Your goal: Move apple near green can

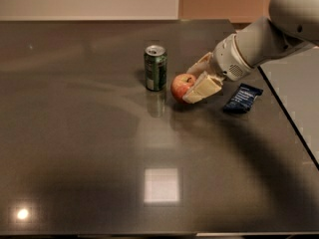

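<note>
The apple (180, 86) is red with yellowish patches and is held over the dark table (99, 148), a short way right of the green can (155, 67). The can stands upright with its silver top showing. My gripper (194, 81) reaches in from the right, with its pale fingers (203, 87) closed around the apple's right side. The arm's white forearm comes from the upper right corner.
A flat dark blue snack packet (242, 98) lies right of the gripper, near the table's right edge (289, 116). A bright light reflection (160, 185) shows on the tabletop at the front. A pale wall runs along the back.
</note>
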Controlling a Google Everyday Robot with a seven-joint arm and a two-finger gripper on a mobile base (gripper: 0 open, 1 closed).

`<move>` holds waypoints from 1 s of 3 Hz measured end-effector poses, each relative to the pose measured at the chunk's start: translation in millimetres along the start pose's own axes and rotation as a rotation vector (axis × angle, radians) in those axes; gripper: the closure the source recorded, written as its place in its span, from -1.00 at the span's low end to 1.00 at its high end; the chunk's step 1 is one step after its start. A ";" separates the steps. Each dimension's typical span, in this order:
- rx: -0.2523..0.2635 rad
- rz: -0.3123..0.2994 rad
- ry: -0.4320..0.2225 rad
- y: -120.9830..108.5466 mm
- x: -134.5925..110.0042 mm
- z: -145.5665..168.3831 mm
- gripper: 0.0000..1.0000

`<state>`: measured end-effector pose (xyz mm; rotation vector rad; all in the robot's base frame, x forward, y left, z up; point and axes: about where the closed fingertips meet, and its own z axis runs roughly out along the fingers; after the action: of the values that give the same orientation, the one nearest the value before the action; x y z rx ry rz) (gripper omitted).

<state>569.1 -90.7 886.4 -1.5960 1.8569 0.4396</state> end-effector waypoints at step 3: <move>0.021 0.040 -0.025 -22.9 7.6 19.9 0.21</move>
<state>595.8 -88.7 870.3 -1.5347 1.8716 0.4546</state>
